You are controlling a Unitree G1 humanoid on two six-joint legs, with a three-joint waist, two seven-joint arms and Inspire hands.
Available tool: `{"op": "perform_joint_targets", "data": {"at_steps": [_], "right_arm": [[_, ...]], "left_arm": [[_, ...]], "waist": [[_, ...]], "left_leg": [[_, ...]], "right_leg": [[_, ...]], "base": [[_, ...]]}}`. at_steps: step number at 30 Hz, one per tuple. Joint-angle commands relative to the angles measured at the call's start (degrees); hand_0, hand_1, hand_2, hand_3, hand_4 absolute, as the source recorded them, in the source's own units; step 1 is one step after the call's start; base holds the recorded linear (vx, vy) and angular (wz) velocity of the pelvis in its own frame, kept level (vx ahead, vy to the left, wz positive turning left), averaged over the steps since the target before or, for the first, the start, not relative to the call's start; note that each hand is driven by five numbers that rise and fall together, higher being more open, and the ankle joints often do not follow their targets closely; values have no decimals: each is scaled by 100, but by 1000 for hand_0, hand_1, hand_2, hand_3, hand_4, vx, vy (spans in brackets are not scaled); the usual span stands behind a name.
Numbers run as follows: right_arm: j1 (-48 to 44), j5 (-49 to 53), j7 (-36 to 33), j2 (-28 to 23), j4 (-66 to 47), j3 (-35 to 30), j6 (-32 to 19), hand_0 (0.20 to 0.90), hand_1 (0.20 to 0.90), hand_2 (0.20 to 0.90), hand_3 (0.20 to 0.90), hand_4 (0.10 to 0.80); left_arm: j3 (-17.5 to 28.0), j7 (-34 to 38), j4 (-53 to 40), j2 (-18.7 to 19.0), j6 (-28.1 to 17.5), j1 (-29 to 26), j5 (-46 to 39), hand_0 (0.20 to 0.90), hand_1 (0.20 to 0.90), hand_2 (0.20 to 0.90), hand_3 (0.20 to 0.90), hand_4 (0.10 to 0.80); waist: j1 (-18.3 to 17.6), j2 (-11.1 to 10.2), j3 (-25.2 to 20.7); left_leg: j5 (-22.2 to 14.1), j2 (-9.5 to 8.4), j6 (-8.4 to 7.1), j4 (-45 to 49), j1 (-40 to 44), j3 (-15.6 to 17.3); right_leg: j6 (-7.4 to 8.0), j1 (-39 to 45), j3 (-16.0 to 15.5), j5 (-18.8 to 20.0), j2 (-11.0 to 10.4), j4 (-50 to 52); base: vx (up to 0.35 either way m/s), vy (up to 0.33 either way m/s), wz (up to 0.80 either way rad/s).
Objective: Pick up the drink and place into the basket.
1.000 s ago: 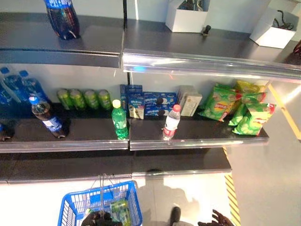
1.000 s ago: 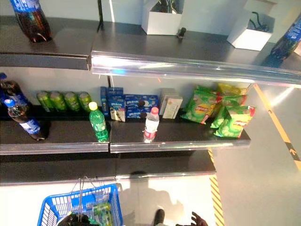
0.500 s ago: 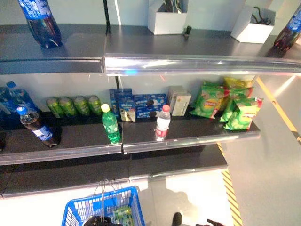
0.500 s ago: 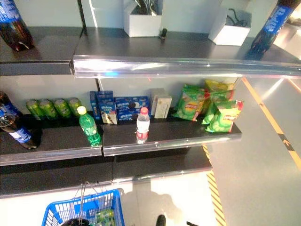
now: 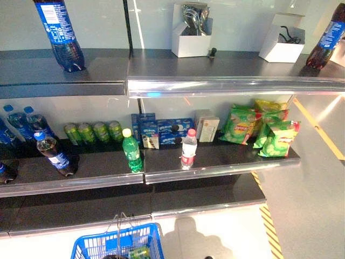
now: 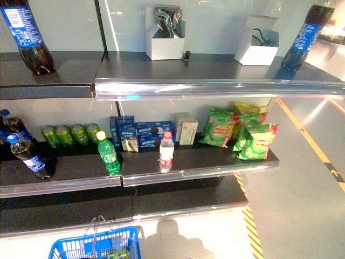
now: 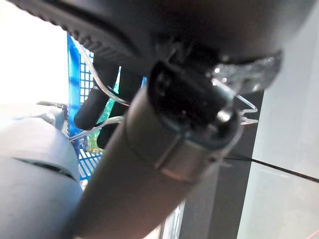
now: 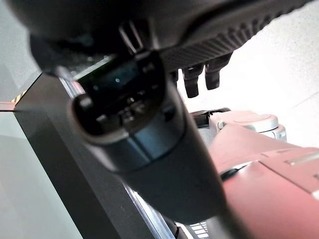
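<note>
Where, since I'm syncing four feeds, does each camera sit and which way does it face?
Left eye view: on the head, looking down at the shelves and green bottle; no hand clearly visible.
Right eye view: beside it, same scene, blue basket lowest.
Left wrist view: on the left arm, along the left hand curled round the wire handle.
Right wrist view: on the right arm, past the right hand toward floor.
Shared: eye and left wrist views show the blue basket.

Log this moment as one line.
left hand: shut on basket handle | right hand: empty, hanging low | drinks on shelf: untouched
</note>
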Motion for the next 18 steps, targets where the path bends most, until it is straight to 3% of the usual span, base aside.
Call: {"op": "perform_joint_targets", "data": {"at_steps": [1, 13, 18], "right_arm": [[-303, -73, 77, -58, 451, 21, 27, 900, 900, 900, 900, 800], [-265, -164, 218, -121, 481, 24, 33, 900, 900, 900, 900, 800], [-318, -3, 114, -112, 453, 111, 52, 900, 900, 900, 900, 800]], "left_arm": [[98, -132, -248, 115, -548, -442, -60, 300, 300, 300, 200, 100], [192, -103, -241, 125, -626, -403, -195, 300, 300, 300, 200, 100], [100, 18, -280, 49, -647, -447, -293, 300, 300, 300, 200, 100]], "waist": [[98, 151, 94], [109, 147, 219], [137, 175, 437]], "left_leg": [[-72, -353, 327, 121, -222, -84], [7, -278, 260, 51, -336, -80], [149, -211, 214, 11, -788, -73]], "right_leg": [[182, 389, -64, -488, -78, 329], [169, 312, -55, -456, -31, 228], [146, -133, 7, -332, 24, 114]], "base": [[0, 0, 0], [31, -5, 0], [-41, -14, 0]]}}
